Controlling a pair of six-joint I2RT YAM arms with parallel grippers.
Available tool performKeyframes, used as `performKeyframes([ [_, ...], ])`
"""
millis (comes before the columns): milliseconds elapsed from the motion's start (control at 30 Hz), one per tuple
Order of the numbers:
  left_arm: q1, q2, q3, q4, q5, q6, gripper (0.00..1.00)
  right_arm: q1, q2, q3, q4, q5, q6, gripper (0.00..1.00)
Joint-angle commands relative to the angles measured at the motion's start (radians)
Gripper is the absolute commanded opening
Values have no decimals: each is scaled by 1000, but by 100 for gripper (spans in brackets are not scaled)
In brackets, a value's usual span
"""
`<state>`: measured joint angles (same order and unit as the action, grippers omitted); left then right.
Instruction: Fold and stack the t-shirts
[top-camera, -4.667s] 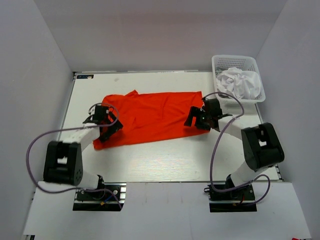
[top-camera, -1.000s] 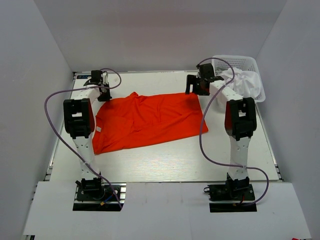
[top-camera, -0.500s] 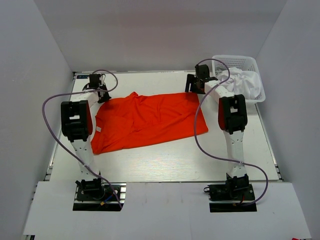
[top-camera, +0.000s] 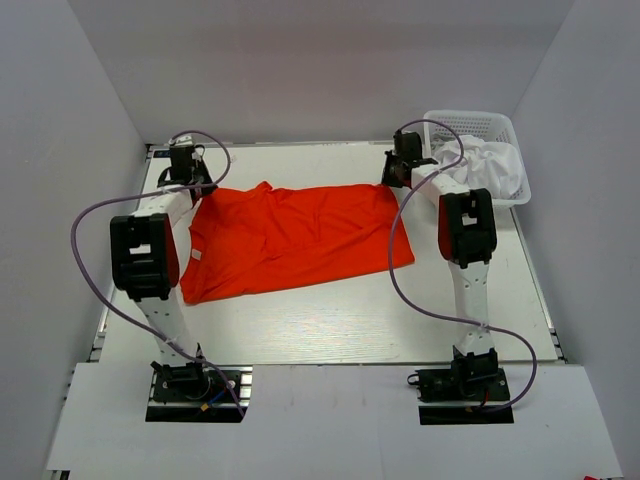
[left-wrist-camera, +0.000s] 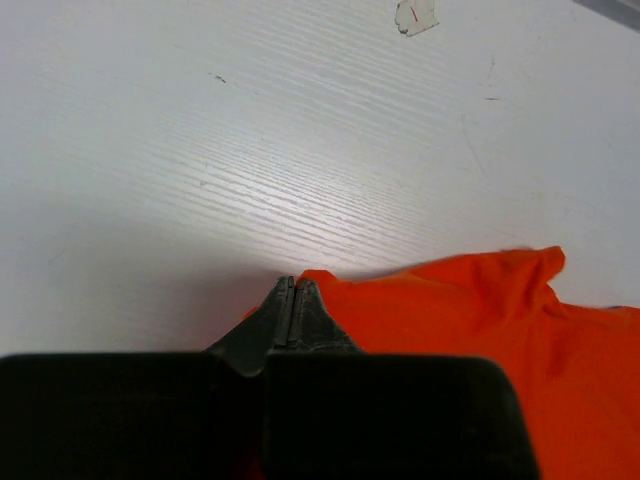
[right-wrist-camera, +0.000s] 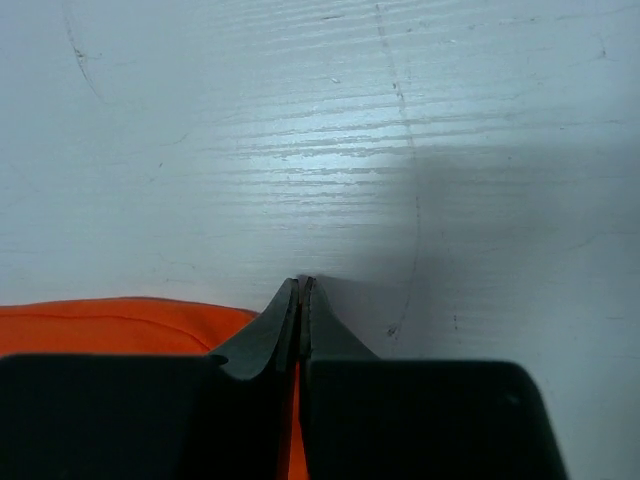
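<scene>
An orange-red t-shirt (top-camera: 295, 240) lies spread across the white table, its far edge pulled nearly straight. My left gripper (top-camera: 194, 187) sits at the shirt's far left corner. In the left wrist view the jaws (left-wrist-camera: 292, 285) are pressed together, with orange cloth (left-wrist-camera: 470, 330) on both sides of them. My right gripper (top-camera: 393, 179) is at the far right corner. Its jaws (right-wrist-camera: 302, 285) are shut too, with a thin strip of the orange shirt (right-wrist-camera: 120, 325) pinched between them. The white t-shirt (top-camera: 490, 165) lies crumpled in the basket.
The white lattice basket (top-camera: 470, 118) stands at the back right corner, just right of my right wrist. Grey walls close in the table (top-camera: 300, 330) at the back and on both sides. Purple cables loop off both arms.
The right gripper has closed on the shirt's far right corner. Both arms have reached a little farther back and the shirt's far edge has drawn straighter.
</scene>
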<state>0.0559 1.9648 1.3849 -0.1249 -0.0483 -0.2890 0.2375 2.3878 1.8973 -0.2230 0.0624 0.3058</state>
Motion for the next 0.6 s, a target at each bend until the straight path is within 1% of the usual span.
performKeyframes([
  [0, -5, -133, -53, 76, -38, -15, 0, 0, -113, -23, 86, 34, -20, 0],
  [67, -5, -177, -90, 88, -38, -38, 0, -1, -157, -44, 86, 53, -28, 0],
  [167, 4, -240, -153, 110, -76, -53, 0, -3, -237, -157, 145, 71, -34, 0],
  [267, 4, -280, -217, 149, -99, -53, 0, -4, -292, -231, 172, 99, -33, 0],
  [333, 4, -303, -239, 160, -157, -53, 0, -15, -319, -247, 177, 128, -33, 0],
  [467, 4, -326, -248, 151, -229, -62, 0, -33, -343, -257, 168, 132, -33, 0],
  [533, 4, -337, -259, 160, -242, -62, 0, -43, -352, -256, 171, 120, -34, 0],
  [567, 4, -337, -259, 160, -242, -62, 0, -49, -357, -257, 174, 81, -45, 0],
])
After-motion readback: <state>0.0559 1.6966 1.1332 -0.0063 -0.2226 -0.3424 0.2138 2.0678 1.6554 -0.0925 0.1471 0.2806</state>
